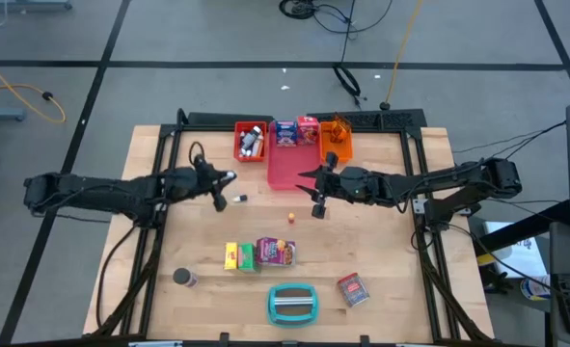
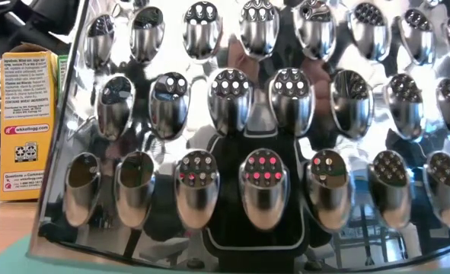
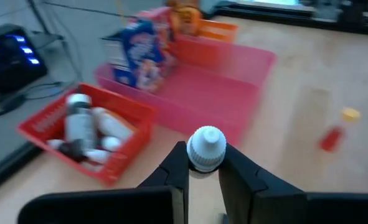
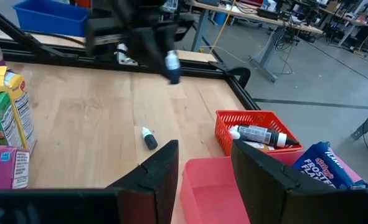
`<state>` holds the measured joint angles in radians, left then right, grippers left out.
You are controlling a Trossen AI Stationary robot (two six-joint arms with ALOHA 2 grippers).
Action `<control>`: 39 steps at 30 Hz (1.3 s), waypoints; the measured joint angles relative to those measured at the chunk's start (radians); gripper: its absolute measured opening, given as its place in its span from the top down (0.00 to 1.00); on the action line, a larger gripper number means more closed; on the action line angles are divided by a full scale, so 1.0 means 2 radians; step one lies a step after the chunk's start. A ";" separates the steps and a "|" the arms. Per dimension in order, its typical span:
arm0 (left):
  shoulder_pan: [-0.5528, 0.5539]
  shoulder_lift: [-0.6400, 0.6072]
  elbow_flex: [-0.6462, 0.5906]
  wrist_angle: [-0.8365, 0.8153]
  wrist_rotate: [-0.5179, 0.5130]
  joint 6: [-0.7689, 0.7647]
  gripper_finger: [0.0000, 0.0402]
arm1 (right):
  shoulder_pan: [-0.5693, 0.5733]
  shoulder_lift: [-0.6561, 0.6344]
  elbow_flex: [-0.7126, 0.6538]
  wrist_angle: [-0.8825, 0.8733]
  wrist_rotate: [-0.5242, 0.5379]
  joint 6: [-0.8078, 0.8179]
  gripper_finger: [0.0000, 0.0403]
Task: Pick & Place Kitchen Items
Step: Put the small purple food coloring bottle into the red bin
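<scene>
Left gripper (image 3: 203, 171) clamped on a small white-capped bottle (image 3: 206, 148), raised over the table (image 1: 381, 241) left of centre, just short of the red tray (image 1: 250, 142) at the far edge. Right gripper (image 4: 203, 163) spread apart and empty, poised by the pink tray's (image 1: 289, 169) near right corner. Another small bottle (image 4: 149, 138) lying loose on the wood near the left gripper; yellow and green boxes (image 1: 238, 256) and purple packet (image 1: 276, 252) grouped toward the near edge, dark can (image 1: 182, 278) toward the near left corner.
</scene>
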<state>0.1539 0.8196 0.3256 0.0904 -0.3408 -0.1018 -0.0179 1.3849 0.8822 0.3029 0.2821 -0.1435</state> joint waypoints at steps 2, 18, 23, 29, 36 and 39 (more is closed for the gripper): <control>0.027 0.000 0.002 0.003 0.008 0.008 0.88 | 0.000 0.000 0.000 0.001 0.000 0.000 0.65; 0.188 0.152 0.002 0.165 0.133 0.025 0.87 | 0.000 0.000 0.000 0.013 0.000 0.000 0.65; 0.223 0.212 0.004 0.217 0.157 0.014 0.87 | 0.000 0.000 0.000 0.013 0.000 0.000 0.65; 0.246 0.276 0.038 0.230 0.157 0.009 0.87 | 0.000 0.000 0.000 0.013 0.000 -0.001 0.65; 0.255 0.333 0.081 0.230 0.157 0.010 0.87 | 0.000 0.000 0.000 0.013 0.000 0.000 0.65; 0.255 0.346 0.092 0.230 0.155 0.015 0.83 | 0.000 0.000 0.000 0.011 0.000 0.000 0.65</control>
<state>0.6632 1.5120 0.5091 0.5513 -0.0313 -0.0721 -0.0181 1.3849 0.8822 0.3248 0.2817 -0.1444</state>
